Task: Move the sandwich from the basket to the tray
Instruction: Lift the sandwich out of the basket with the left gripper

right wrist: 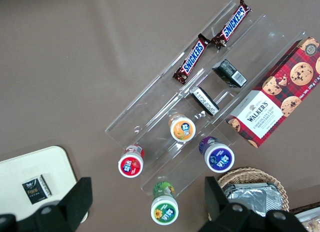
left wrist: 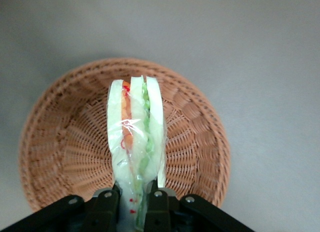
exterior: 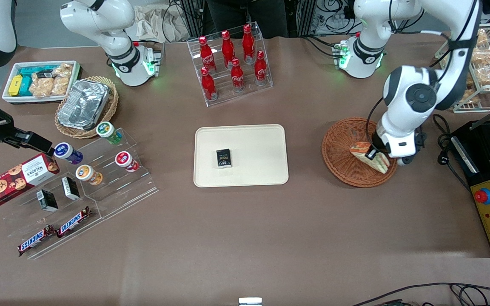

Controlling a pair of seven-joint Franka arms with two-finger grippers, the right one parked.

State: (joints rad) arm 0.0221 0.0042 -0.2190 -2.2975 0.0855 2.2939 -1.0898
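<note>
So gripper (exterior: 373, 153) was over basket (exterior: 338, 146), toward working arm's end of table, fingers (left wrist: 106, 208) clamped on sandwich (left wrist: 136, 142). Sandwich seemed lifted off weave, wedge end-on to wrist camera, wrapped in film. Step in hand: lift-out done or nearly, carry not begun. Tray (exterior: 270, 140) sat mid-table, well apart from basket, small black packet (exterior: 223, 158) on it near middle. Next move likely needed: clear basket rim, traverse toward tray, set down on bare part beside packet, avoid it.
</note>
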